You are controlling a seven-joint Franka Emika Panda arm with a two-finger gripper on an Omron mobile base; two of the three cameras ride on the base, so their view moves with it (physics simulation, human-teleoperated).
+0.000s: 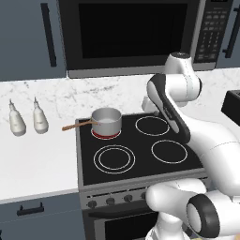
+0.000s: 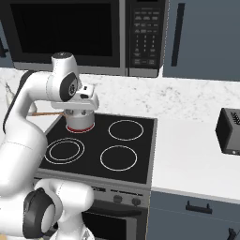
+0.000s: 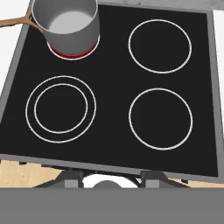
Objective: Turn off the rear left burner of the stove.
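Dark claw [image 3: 111, 178] above stove [image 3: 111, 109], nothing held.

Ahead of the claw, a steel saucepan [image 3: 65, 24] covers most of the glowing rear left burner [image 3: 73, 53], leaving a red crescent; the pan's rim and wooden handle [image 3: 13, 22] run off the hand view's edge. Below the claw, the robot's body hides part of the stove's knob row [image 1: 110, 201], too small to read.
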